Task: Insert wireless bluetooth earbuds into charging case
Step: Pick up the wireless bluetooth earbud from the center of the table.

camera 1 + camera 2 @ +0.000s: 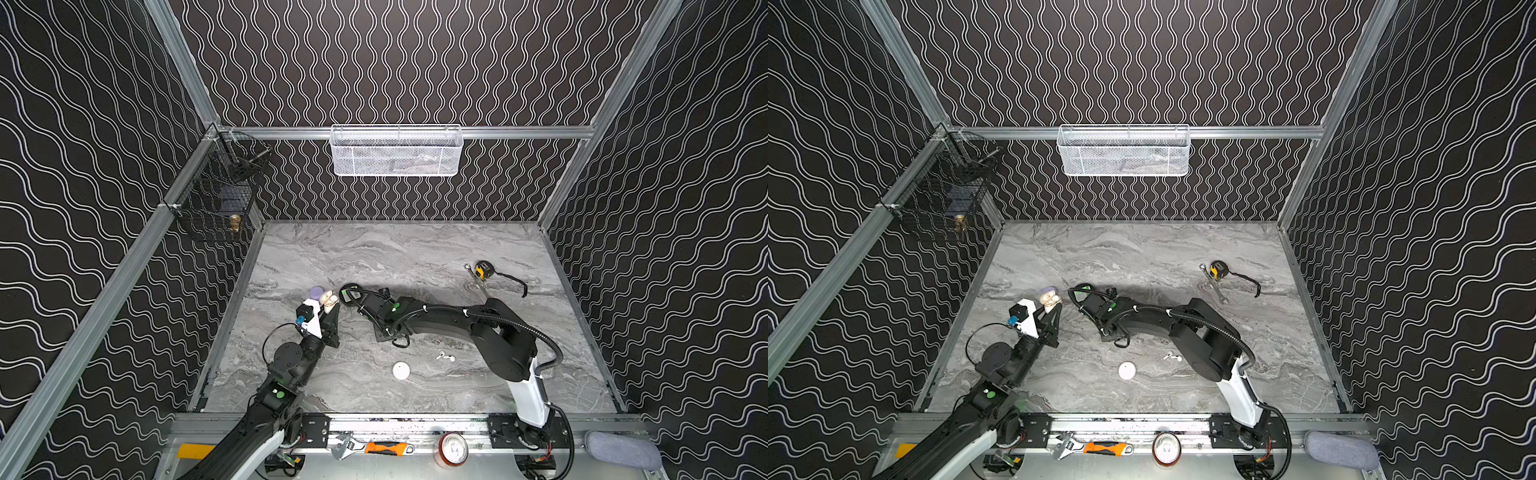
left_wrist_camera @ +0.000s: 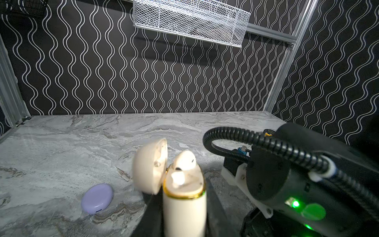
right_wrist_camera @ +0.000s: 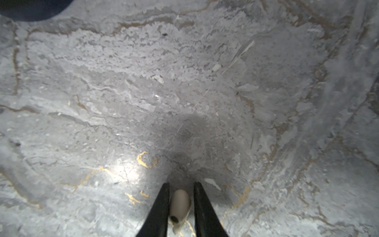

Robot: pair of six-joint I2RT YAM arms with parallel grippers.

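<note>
My left gripper (image 2: 184, 207) is shut on an upright cream charging case (image 2: 184, 217) with a gold rim. Its lid (image 2: 149, 166) hangs open, and one cream earbud (image 2: 185, 161) sits in a slot. Both top views show this case (image 1: 330, 300) (image 1: 1051, 300) at mid-left. My right gripper (image 3: 181, 188) points down just above the marble table (image 3: 143, 92), shut on a second cream earbud (image 3: 180, 202). In the top views its wrist hides the jaws. A closed lilac case (image 2: 97, 198) lies beside the cream one. A white round case (image 1: 401, 370) and two white earbuds (image 1: 444, 356) lie near the front.
The right arm (image 1: 436, 320) stretches across the table's middle, close to the left gripper. A yellow tape measure (image 1: 483, 270) and a wrench (image 1: 478, 284) lie at the back right. A white mesh basket (image 1: 395, 151) and a black wire basket (image 1: 220, 195) hang on the walls.
</note>
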